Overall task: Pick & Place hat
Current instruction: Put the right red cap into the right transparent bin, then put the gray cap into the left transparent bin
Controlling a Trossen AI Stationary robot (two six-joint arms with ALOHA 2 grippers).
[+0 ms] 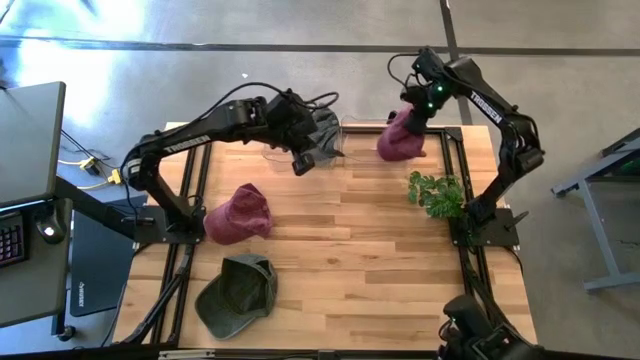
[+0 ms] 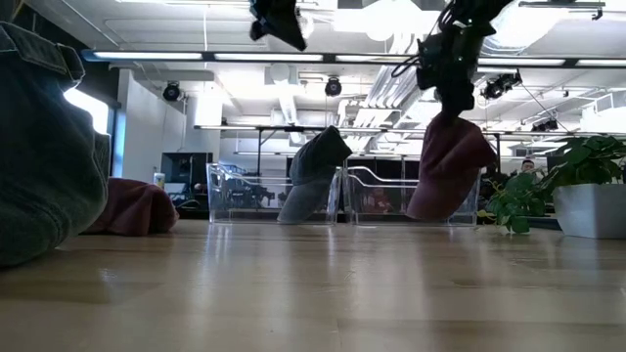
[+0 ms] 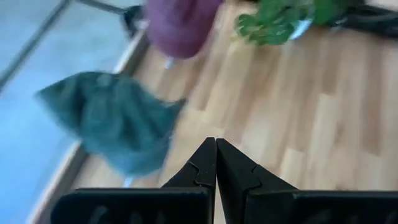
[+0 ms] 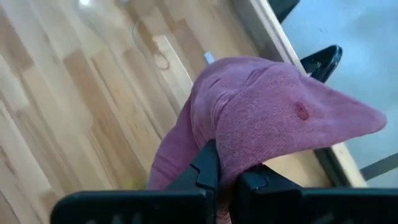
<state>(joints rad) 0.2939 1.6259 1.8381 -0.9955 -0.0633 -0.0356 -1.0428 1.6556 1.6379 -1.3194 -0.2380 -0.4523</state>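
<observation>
Right gripper clenched on a maroon fabric cap, hanging it over the right clear plastic bin at the wooden counter's far edge. Left gripper closed, empty, raised above a grey-blue cap draped on the left bin. Second maroon cap and olive cap lie on the counter, near side.

A leafy potted plant stands at three o'clock on the wooden worktop. At twelve o'clock sit what look like two clear bins. A keyboard and mouse lie at nine o'clock, off the worktop.
</observation>
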